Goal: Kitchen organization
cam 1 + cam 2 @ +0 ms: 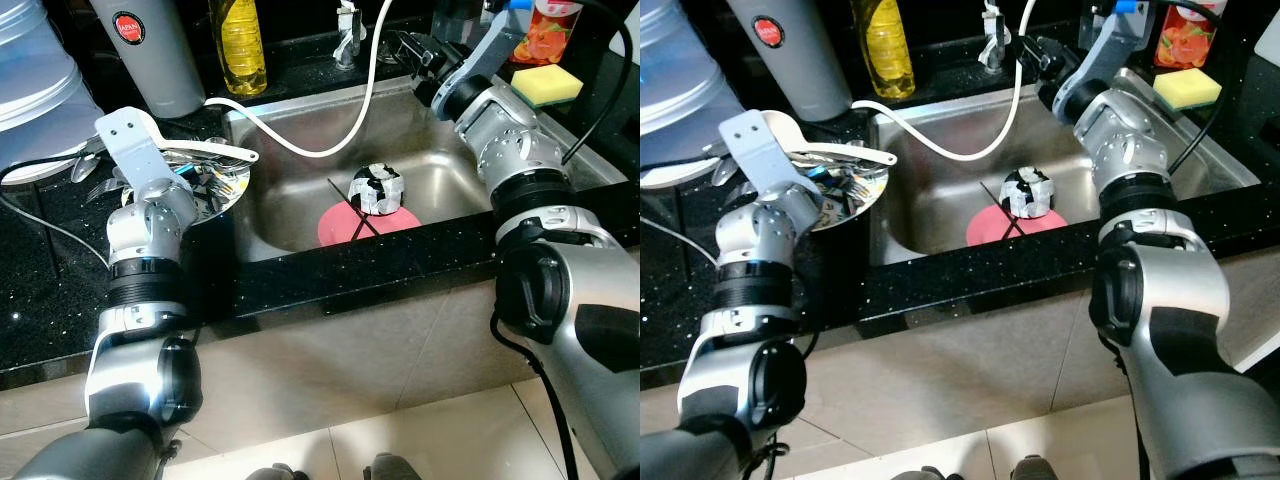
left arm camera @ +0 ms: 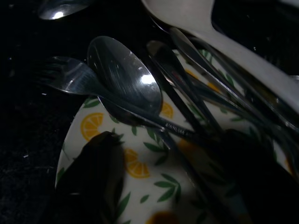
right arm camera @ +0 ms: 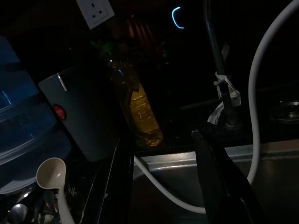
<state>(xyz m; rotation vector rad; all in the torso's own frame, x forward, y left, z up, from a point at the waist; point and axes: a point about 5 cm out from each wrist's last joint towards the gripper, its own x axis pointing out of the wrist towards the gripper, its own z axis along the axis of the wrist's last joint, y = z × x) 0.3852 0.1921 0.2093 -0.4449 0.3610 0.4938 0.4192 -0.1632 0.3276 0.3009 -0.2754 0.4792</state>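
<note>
A lemon-patterned plate (image 2: 140, 186) heaped with spoons (image 2: 124, 77), a fork (image 2: 65, 77) and a white ladle (image 1: 215, 150) sits on the black counter left of the sink (image 1: 450, 170). My left gripper (image 2: 173, 140) hovers low over it, open, one finger on each side of the cutlery handles. In the sink lie a pink plate (image 1: 335, 228), a black-and-white cup (image 1: 377, 188) and black chopsticks (image 1: 347, 203). My right gripper (image 1: 412, 50) is raised at the sink's back edge near the tap (image 3: 219, 88), open and holding nothing.
A white hose (image 1: 300, 145) loops from the tap across the sink. Behind stand a yellow oil bottle (image 1: 240, 45), a grey flask (image 1: 150, 50) and a blue water jug (image 1: 30, 70). A yellow sponge (image 1: 547, 85) lies at the back right.
</note>
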